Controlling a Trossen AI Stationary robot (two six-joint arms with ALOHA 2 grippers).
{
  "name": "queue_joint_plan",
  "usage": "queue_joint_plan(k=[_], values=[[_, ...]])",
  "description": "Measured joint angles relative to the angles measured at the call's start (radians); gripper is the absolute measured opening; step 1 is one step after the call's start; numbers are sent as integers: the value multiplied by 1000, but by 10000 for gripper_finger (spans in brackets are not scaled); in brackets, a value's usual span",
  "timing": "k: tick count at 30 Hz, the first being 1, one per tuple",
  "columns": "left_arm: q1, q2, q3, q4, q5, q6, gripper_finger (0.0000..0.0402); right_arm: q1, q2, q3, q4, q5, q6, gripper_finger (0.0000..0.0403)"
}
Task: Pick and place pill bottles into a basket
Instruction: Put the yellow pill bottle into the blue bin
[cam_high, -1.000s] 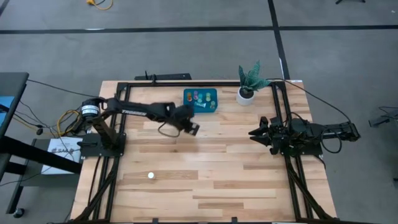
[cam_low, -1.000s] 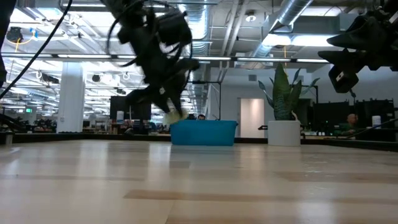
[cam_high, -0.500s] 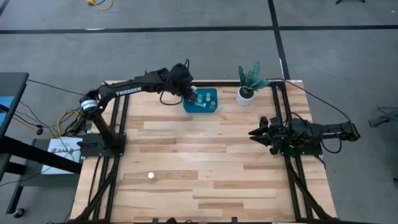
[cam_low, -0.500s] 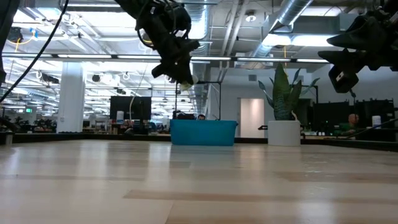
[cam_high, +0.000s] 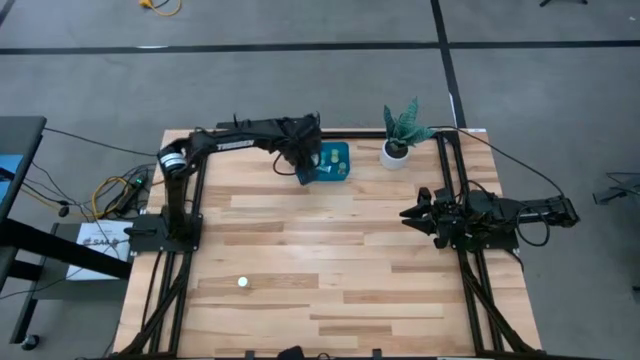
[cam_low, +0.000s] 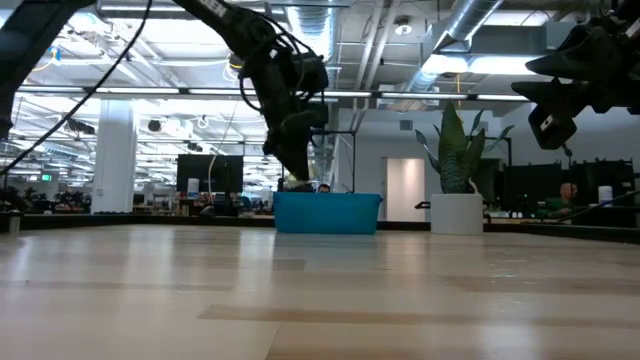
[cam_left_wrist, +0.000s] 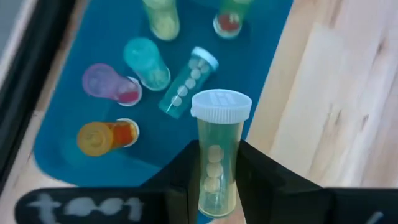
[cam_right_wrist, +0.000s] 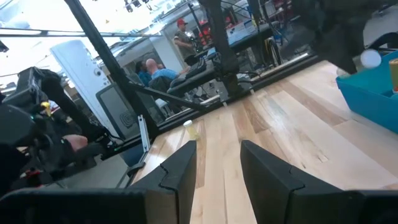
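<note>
My left gripper (cam_high: 305, 170) is shut on a pale yellow pill bottle (cam_left_wrist: 217, 155) with a white cap, just above the left end of the teal-blue basket (cam_high: 338, 152). The low view shows the gripper (cam_low: 295, 175) close over the basket's rim (cam_low: 328, 213). Several bottles lie on their sides on the basket's floor (cam_left_wrist: 81, 162): a pink one (cam_left_wrist: 111, 87), teal ones (cam_left_wrist: 147, 63), an orange one (cam_left_wrist: 107, 135). A whitish bottle (cam_high: 242, 283) stands on the table at the near left. My right gripper (cam_high: 410, 214) is open and empty at the table's right. My left gripper pinches the pale yellow bottle's body (cam_left_wrist: 214, 180) between its two fingers (cam_left_wrist: 183, 180), at the end away from the cap. The fingers come from above, pointing down and lying along the bottle. The white cap (cam_left_wrist: 221, 104) sticks out past the fingertips, clear of the basket.
A potted plant in a white pot (cam_high: 397, 150) stands just right of the basket at the table's far edge. Black frame rails (cam_high: 455, 170) run along the table's sides. Bare wood spreads across the middle and near part of the table (cam_high: 330, 270).
My left gripper has carried the pale yellow bottle from just in front of the basket toward the far edge, rising on the way. It has then come down over the basket's left end. The bottle has stayed in its fingers.
</note>
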Motion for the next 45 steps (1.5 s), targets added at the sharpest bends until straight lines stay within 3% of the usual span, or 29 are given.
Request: queue_joint_plan(k=[9,19,25,32,37,45], values=[[5,100,66,-44,-2,36,73,0,0,0,0,0,0,118],[30,100,73,-44,-47,16,147,0,0,0,0,0,0,118],[33,76,91,-83,-34,-18,163,0,0,0,0,0,0,118],[18,-140,122,-160,34,-46,164,0,0,0,0,0,0,118],[-33,-337,123,-328,-29,-93,164,0,0,0,0,0,0,118],[-275,-570,113,-618,-92,-285,165,0,0,0,0,0,0,118]])
